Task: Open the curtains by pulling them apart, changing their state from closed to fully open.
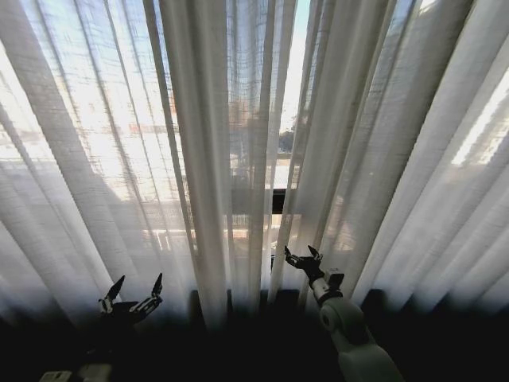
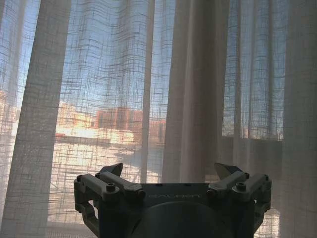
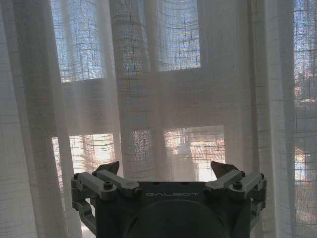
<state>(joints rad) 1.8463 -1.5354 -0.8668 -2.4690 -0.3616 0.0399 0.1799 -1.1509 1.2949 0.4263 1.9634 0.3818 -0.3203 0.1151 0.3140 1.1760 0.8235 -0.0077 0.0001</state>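
Bright daylight pours in through a tall window (image 1: 280,171) ahead, strongest on the left side and at the upper right. A dark frame bar (image 1: 277,200) crosses the glass at mid height. Outside, pale blue sky (image 2: 109,74) sits above reddish buildings (image 2: 116,121) lit by sun. Down low, near the floor (image 1: 238,342), everything sinks into deep shadow.
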